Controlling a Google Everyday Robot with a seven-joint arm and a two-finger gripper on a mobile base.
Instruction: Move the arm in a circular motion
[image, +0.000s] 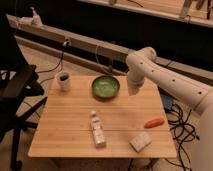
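Note:
The large white jointed arm (165, 80) reaches in from the right edge over the back right part of the wooden table (65, 135). Its rounded elbow (141, 58) is raised, and the last segment points down. The gripper (132, 90) hangs at that lower end, just right of the green bowl (105, 86) and a little above the tabletop. It holds nothing that I can see.
On the table are a white cup (63, 80) at the back left, a small lying bottle (97, 131) in the middle front, a pale sponge (140, 141) and an orange carrot (154, 122) at the front right. A black office chair (15, 95) stands left. Cables lie right.

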